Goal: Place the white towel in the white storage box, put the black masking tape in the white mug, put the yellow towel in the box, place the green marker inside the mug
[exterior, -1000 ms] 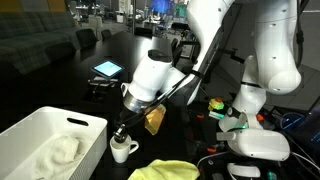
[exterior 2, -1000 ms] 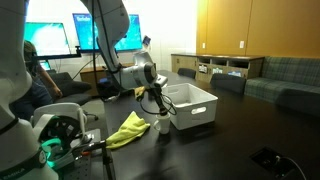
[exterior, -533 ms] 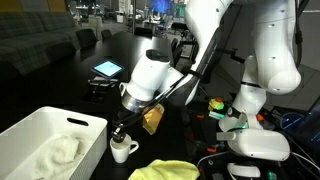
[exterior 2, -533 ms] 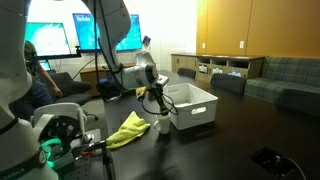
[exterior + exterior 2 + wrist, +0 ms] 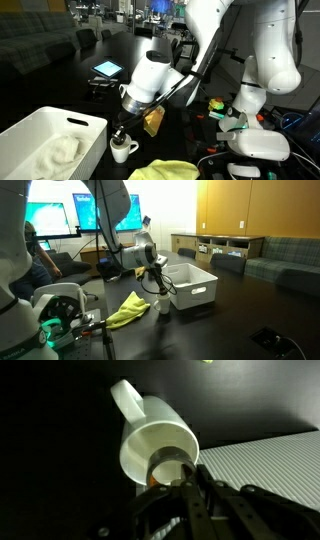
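The white mug (image 5: 150,445) stands on the dark table beside the white storage box (image 5: 35,130), its handle pointing away from the box. My gripper (image 5: 190,478) hangs just over the mug's mouth, shut on the wall of the black masking tape (image 5: 168,460), a ring that sits at the rim. The mug (image 5: 123,150) and gripper (image 5: 121,133) show in both exterior views. The white towel (image 5: 58,152) lies inside the box. The yellow towel (image 5: 165,171) lies on the table close to the mug. I cannot make out the green marker.
A lit tablet (image 5: 106,69) lies farther back on the table. A tan object (image 5: 154,120) sits behind my gripper. A white robot base (image 5: 255,145) with cables stands by the yellow towel. The box wall (image 5: 265,460) is right next to the mug.
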Tool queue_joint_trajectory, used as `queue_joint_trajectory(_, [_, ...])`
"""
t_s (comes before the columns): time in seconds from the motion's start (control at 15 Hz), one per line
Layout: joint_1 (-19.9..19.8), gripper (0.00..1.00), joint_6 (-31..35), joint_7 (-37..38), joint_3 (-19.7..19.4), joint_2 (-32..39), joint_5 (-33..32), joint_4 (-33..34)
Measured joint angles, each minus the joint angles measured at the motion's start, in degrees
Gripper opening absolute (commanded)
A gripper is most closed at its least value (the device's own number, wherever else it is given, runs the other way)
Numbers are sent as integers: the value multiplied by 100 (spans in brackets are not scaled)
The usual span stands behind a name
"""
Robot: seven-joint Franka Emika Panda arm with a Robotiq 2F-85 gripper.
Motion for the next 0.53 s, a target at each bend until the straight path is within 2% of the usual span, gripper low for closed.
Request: queue_joint_trajectory(0.53, [0, 96, -56, 2, 13, 25, 0, -18])
